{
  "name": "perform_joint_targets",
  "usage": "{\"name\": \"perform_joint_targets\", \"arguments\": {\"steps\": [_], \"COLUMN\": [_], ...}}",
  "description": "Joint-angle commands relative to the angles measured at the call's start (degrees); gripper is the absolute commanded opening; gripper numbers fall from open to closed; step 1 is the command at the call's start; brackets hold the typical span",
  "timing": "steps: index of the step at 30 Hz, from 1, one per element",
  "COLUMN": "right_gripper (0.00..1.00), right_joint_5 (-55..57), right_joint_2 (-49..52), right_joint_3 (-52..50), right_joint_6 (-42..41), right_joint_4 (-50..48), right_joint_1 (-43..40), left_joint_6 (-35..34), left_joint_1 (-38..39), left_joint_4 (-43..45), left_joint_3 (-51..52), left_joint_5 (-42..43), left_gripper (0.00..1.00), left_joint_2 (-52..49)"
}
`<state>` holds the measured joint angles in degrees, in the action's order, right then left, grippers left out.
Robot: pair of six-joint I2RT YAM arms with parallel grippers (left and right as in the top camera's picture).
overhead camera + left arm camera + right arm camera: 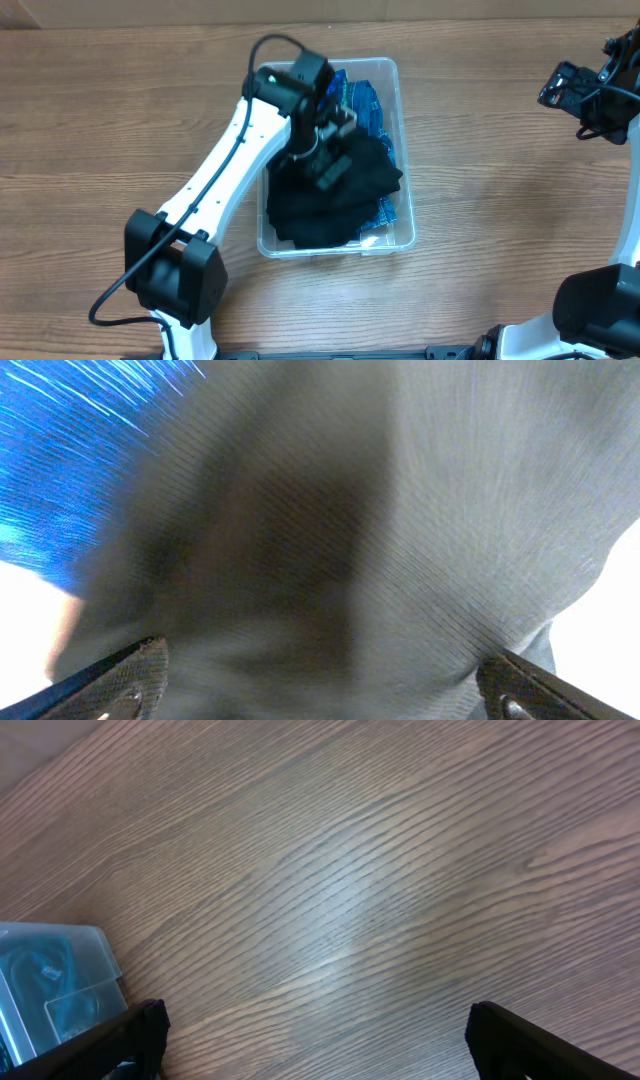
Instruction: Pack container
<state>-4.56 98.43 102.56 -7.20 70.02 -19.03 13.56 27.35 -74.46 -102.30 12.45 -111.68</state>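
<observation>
The clear plastic container [405, 235] sits on the table in the middle of the overhead view. A black cloth [370, 180] fills most of it, lying over blue items [368, 105] at its far end. My left gripper [335, 150] is down in the container, open, with its jaws spread right over the black cloth [330, 540]; blue material [70, 450] shows at the upper left of the left wrist view. My right gripper [570, 90] is open and empty above the bare table at the far right. The container's corner [60, 980] shows in the right wrist view.
The wooden table [100, 130] surrounds the container. The left arm [225, 170] reaches diagonally from the front left over the container's left rim. The right arm's base [600, 300] stands at the front right.
</observation>
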Motion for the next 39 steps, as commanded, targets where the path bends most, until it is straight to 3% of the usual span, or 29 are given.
{"name": "perform_joint_targets", "arguments": {"steps": [1, 8, 14, 17, 21, 23, 30, 35, 39], "right_gripper": [1.00, 1.00, 1.00, 1.00, 1.00, 1.00, 1.00, 1.00, 1.00], "right_joint_5": [-1.5, -1.2, 0.7, 0.7, -0.1, -2.1, -3.4, -3.2, -3.2], "right_joint_2": [-0.3, -0.3, -0.3, -0.3, -0.8, -1.5, -6.3, -11.4, -16.7], "right_joint_3": [-0.1, -0.1, -0.1, -0.1, -0.1, -0.1, -0.1, -1.7, -6.8], "right_joint_6": [2.4, 4.7, 9.2, 9.2, 9.1, 8.7, 8.8, 9.0, 9.0], "right_joint_4": [-0.6, -4.7, -10.6, -15.3, -16.9, -15.5, -9.4, -9.5, -11.6], "right_joint_1": [1.1, 7.5, 13.7, 15.1, 15.1, 14.6, 12.5, 12.4, 12.4], "left_joint_6": [-5.2, -13.2, -26.1, -29.0, -26.4, -22.4, -18.2, -16.9, -16.4], "left_joint_1": [-3.3, -15.0, -26.2, -30.6, -34.6, -35.7, -36.3, -35.8, -36.0], "left_joint_4": [0.4, 3.7, 9.7, 11.4, 10.5, 9.2, 5.2, 9.4, 16.2], "left_joint_3": [-10.7, -15.9, -15.9, -15.9, -15.9, -15.9, -14.6, -6.6, 6.8], "left_joint_5": [-7.1, -6.9, -6.5, -6.5, -6.4, -6.4, -6.6, -6.4, -6.4], "left_gripper": [1.00, 1.00, 1.00, 1.00, 1.00, 1.00, 1.00, 1.00, 1.00], "left_joint_2": [2.1, 2.7, 2.6, 2.6, 2.6, 2.6, 5.0, 12.4, 22.9]}}
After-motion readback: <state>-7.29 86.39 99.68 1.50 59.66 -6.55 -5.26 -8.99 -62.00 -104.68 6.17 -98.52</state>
